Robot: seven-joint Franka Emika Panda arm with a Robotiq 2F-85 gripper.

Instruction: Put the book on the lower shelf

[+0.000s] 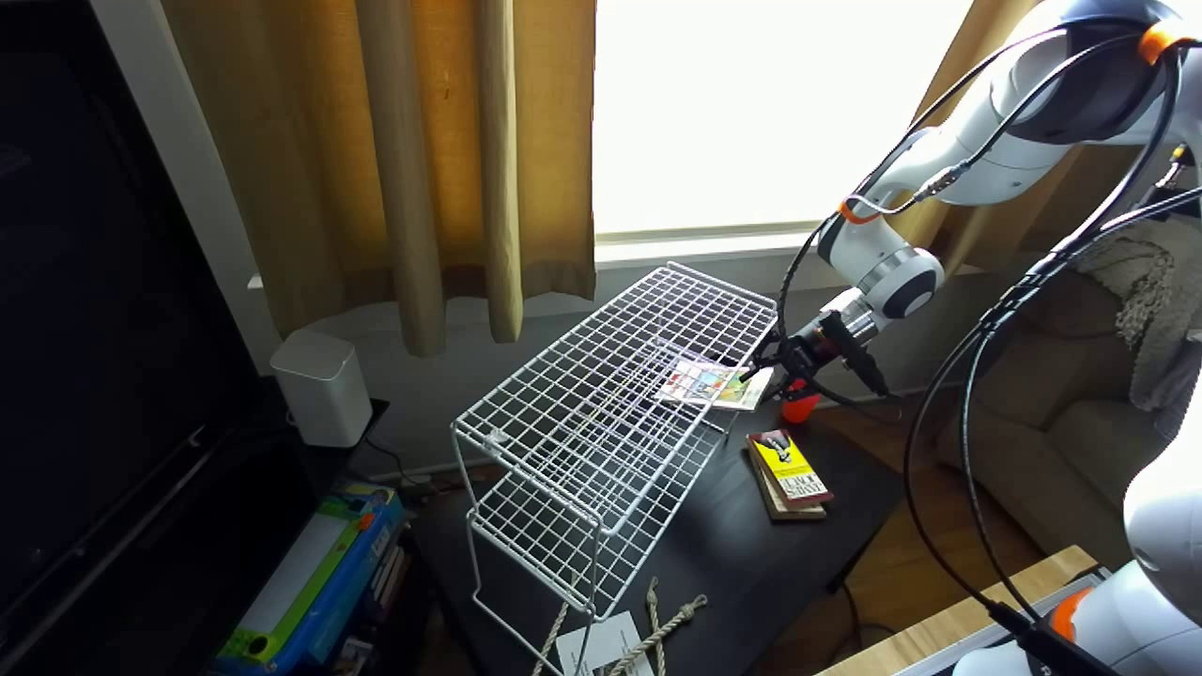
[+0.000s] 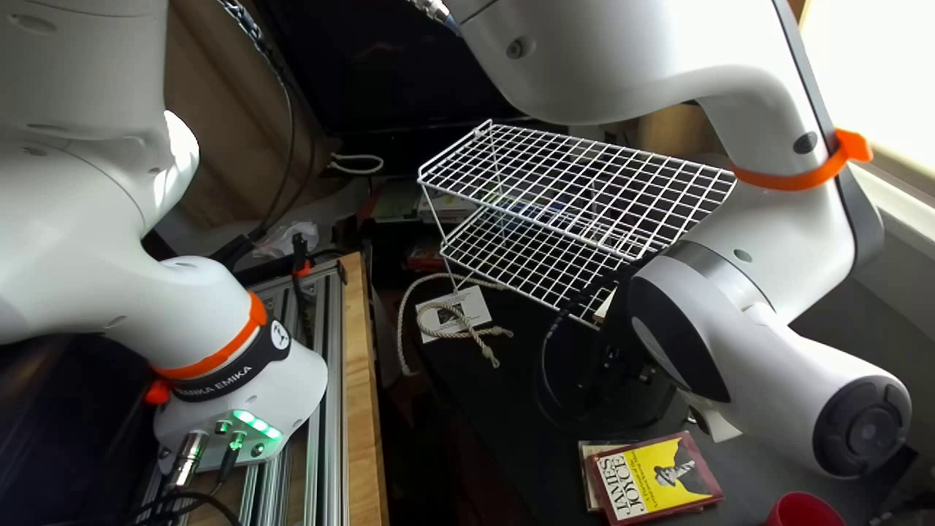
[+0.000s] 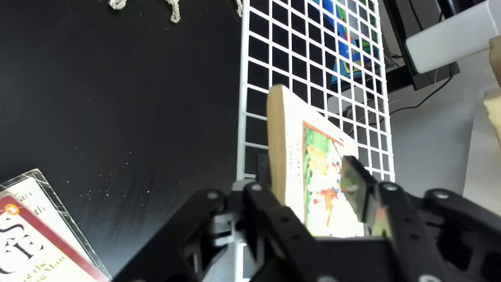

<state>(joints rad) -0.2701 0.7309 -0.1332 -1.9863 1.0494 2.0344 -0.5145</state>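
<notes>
The book (image 1: 706, 385) has a white cover with a colourful picture and tan page edges. In the wrist view the book (image 3: 321, 156) is between my fingers and tilted against the grid beyond it. My gripper (image 3: 307, 168) is partly open around it, one finger at each side. In an exterior view my gripper (image 1: 759, 368) is at the rack's far end, with the book reaching under the top grid. The lower shelf (image 1: 535, 533) is the rack's under mesh. It also shows in an exterior view (image 2: 526, 267) and under the book (image 3: 313, 82). Whether the book touches it is unclear.
The rack's top grid (image 1: 601, 376) spans above the lower shelf. Stacked paperbacks (image 1: 789, 469) lie on the black table beside the rack, near a red cup (image 1: 800, 406). Rope (image 1: 657, 638) and a white card (image 1: 601, 638) lie by the near end. Window and curtains stand behind.
</notes>
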